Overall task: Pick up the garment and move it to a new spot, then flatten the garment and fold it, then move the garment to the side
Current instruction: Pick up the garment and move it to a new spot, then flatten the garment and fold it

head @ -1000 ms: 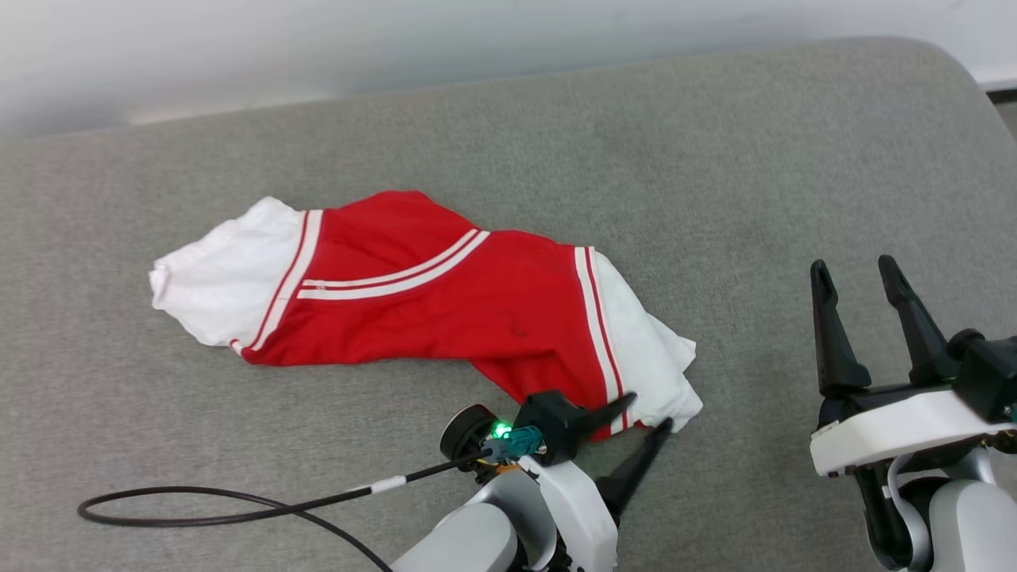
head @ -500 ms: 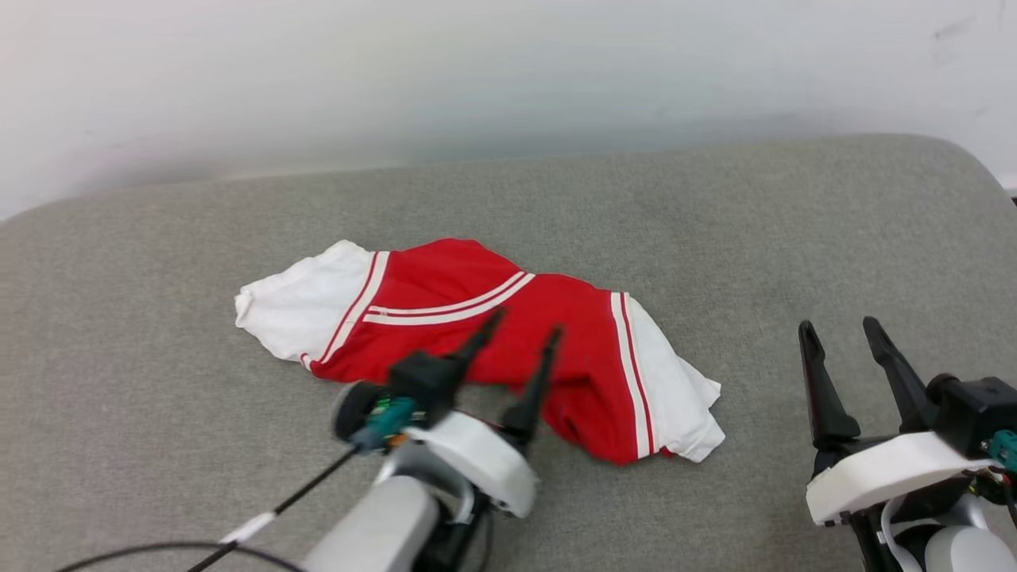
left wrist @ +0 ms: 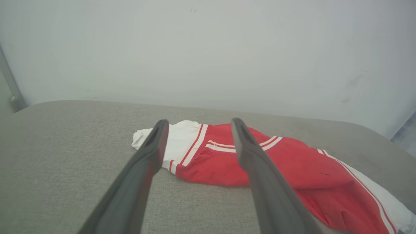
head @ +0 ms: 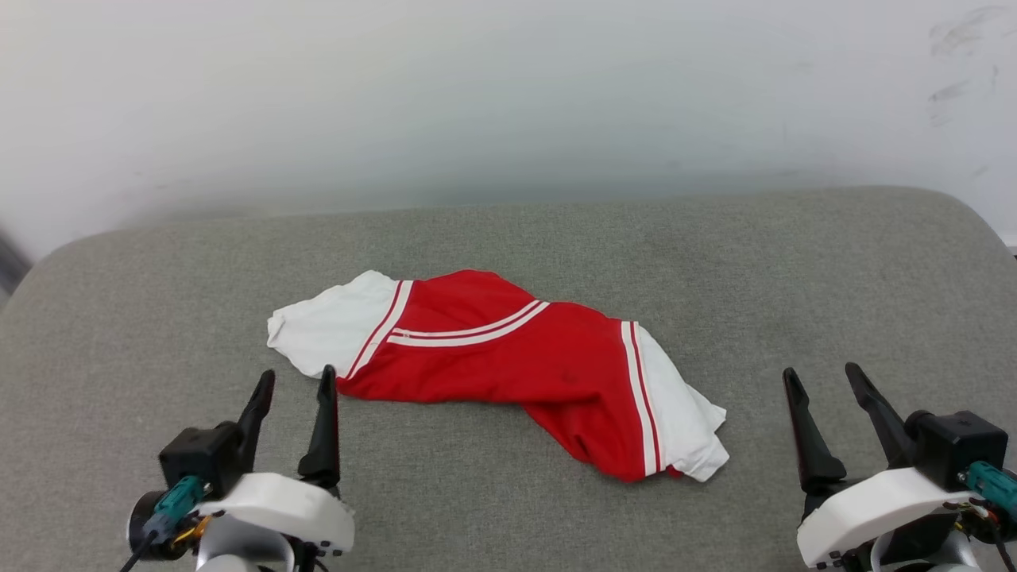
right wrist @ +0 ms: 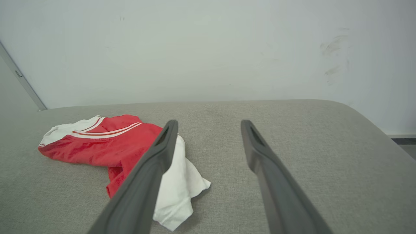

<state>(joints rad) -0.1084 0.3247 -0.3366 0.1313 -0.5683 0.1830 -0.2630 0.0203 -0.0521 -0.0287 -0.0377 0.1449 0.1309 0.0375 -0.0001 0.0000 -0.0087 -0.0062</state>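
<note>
Grey woven fabric covered a broad cushioned surface [head: 715, 262] with rounded corners, set against a plain pale wall [head: 508, 95]. Faint dark scuffs [head: 957, 28] marked the wall at the upper right of the head view.

The garment [head: 508, 357] lay on the surface at the centre of that view, in a loose, rumpled band running from the middle left down towards the lower right. Its body was red. One white sleeve spread flat at the left end, and another bunched in folds at the lower right end. Each was bordered by white-and-red stripes. A double white stripe also crossed the red cloth on a slant near its upper edge.

The left gripper [head: 298, 372] stood at the lower left of the head view. Its two dark fingers pointed up the frame, spread apart with nothing between them. One fingertip appeared just beside the near edge of the left sleeve, and contact could not be judged. A teal connector [head: 179, 494] sat on that wrist.

The right gripper [head: 820, 369] stood at the lower right, its fingers also parted and empty, clear of the bunched sleeve.

In the left wrist view the garment stretched from the centre to the lower right, beyond the fingers. In the right wrist view it lay at the middle left, its white sleeve partly behind one finger.
</note>
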